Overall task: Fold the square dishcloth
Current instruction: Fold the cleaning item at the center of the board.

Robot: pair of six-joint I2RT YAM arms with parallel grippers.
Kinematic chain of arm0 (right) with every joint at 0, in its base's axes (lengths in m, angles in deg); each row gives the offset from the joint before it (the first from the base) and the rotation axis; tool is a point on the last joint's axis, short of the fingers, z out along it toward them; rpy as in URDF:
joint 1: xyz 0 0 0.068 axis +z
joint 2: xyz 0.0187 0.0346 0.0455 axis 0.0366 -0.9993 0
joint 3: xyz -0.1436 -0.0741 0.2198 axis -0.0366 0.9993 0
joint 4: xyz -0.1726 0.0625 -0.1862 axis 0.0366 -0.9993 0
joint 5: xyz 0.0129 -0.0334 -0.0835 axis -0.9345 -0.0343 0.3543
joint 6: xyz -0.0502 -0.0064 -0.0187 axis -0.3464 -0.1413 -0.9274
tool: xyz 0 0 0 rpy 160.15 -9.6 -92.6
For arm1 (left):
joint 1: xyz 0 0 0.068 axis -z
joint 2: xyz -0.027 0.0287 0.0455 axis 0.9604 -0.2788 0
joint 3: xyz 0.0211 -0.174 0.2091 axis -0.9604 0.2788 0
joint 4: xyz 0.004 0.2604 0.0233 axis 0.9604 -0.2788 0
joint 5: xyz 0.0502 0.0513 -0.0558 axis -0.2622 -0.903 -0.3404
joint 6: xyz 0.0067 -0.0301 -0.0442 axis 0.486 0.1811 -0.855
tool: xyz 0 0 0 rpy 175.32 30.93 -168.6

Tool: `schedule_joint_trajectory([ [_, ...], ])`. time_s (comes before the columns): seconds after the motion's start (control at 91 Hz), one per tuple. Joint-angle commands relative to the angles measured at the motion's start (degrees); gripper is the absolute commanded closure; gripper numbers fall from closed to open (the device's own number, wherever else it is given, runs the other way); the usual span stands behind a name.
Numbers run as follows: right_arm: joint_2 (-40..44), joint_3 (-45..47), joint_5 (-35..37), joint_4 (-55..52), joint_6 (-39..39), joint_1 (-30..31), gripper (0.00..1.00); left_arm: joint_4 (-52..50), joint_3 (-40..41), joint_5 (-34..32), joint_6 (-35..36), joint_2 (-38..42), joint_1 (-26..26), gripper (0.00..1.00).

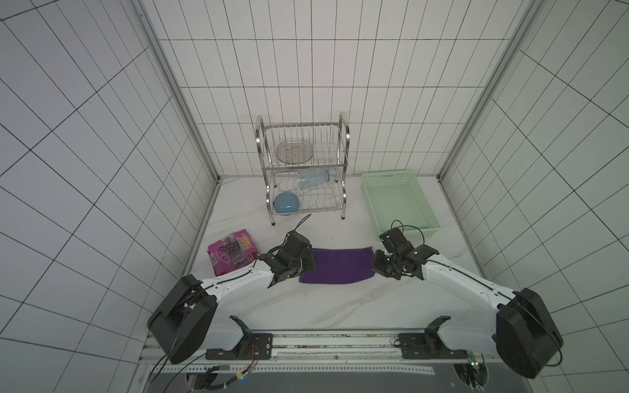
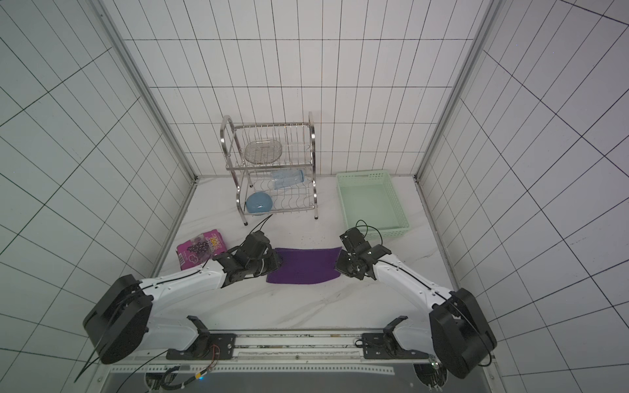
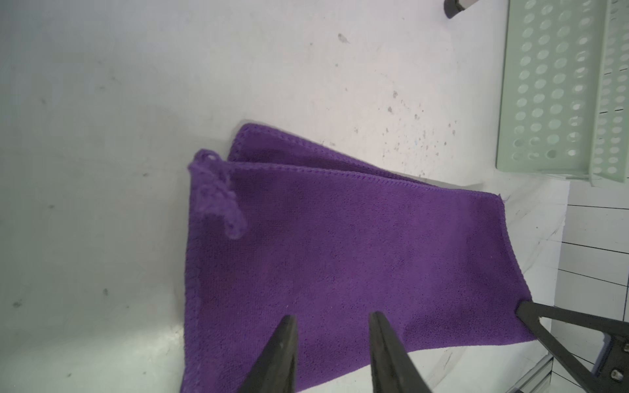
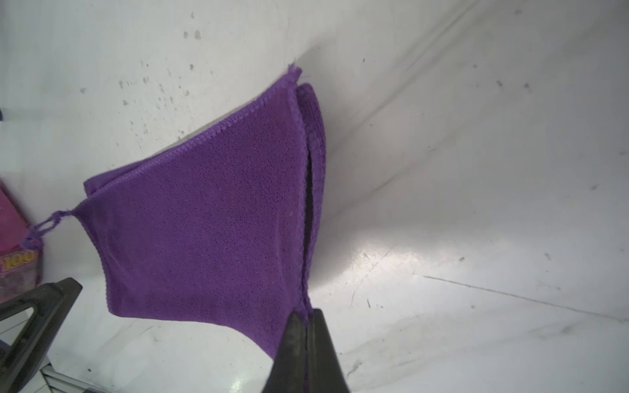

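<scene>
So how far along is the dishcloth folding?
Done: the square dishcloth lies doubled, two layers showing. In hand: the right end effector pinches its corner; the left end effector is open over it. Left: probably a second fold.

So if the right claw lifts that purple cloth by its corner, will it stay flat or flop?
Probably flop: the cloth lies in two soft layers that gape along one edge, so it would likely drape from the right claw pinching its corner. The fuzzy weave probably keeps it from slipping out.
</scene>
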Motion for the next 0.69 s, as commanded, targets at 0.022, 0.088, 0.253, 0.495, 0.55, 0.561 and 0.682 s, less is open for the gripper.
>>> schedule_joint_trajectory([
  [0.022,-2.51,-2.99,4.56,-5.57,-2.87,2.9,1.0,-0.11,2.2,2.19,-1.16,0.27,-0.29,0.64],
  [0.088,-4.07,-4.69,5.53,-6.76,-3.57,4.41,1.0,0.63,2.69,2.63,-1.08,-0.52,-0.7,0.66],
  [0.253,-8.73,-10.67,8.29,-10.95,-5.96,7.95,1.0,3.61,3.43,4.19,-1.05,-4.18,-1.49,0.71],
  [0.495,-14.34,-19.69,13.78,-18.27,-9.12,12.86,1.0,9.16,3.78,6.07,-2.22,-9.09,-1.54,0.73],
  [0.55,-15.0,-21.12,14.61,-19.38,-9.83,13.34,1.0,10.11,3.84,6.44,-2.55,-9.65,-1.54,0.74],
  [0.561,-15.12,-21.4,14.67,-19.63,-9.99,13.38,1.0,10.28,3.8,6.47,-2.6,-9.76,-1.5,0.74],
  [0.682,-15.93,-23.88,16.21,-22.2,-12.33,13.67,1.0,11.73,3.48,6.43,-3.62,-10.56,-0.98,0.74],
])
